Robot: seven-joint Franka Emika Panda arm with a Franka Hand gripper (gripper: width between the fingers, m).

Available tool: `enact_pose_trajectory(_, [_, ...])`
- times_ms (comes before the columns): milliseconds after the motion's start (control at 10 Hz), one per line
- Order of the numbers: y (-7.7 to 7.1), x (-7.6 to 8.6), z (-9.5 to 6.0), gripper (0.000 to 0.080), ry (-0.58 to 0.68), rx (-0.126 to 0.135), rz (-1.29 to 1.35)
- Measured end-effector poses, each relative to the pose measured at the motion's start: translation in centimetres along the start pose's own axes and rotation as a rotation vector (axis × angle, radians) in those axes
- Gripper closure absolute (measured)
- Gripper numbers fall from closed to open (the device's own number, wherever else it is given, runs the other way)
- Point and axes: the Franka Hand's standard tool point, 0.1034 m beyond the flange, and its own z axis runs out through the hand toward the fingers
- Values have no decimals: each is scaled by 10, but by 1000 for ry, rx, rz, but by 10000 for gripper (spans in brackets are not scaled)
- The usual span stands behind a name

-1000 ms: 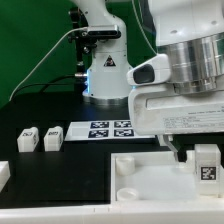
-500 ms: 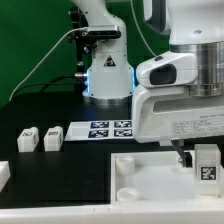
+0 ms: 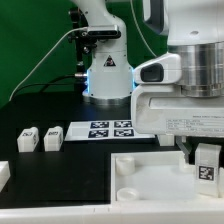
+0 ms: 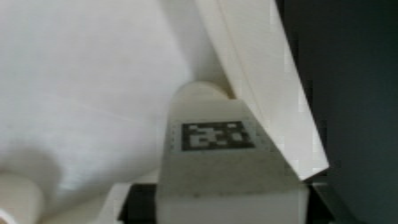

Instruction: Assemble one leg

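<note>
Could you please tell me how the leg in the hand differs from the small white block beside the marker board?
The leg stands upright in the hand over the tray; the block lies loose on the table. The leg is at the exterior view's right, the block at its left. Both are white with black-and-white tags.

Lower right of the frame: the gripper [image 3: 206, 153], clamped on the leg [image 3: 208, 170], stays in place.

Bare black table [image 3: 72, 165] between marker board [image 3: 110, 129] and tray [image 3: 140, 160]; tray wall close beside the leg [image 3: 206, 165].
</note>
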Motion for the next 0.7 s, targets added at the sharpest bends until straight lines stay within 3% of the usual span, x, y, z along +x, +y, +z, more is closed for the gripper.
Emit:
enact_pose_trajectory(500, [2,-2,2,506,-37,58,918])
enact_pose_trajectory(700, [2,-3,2,479,-42,62,926])
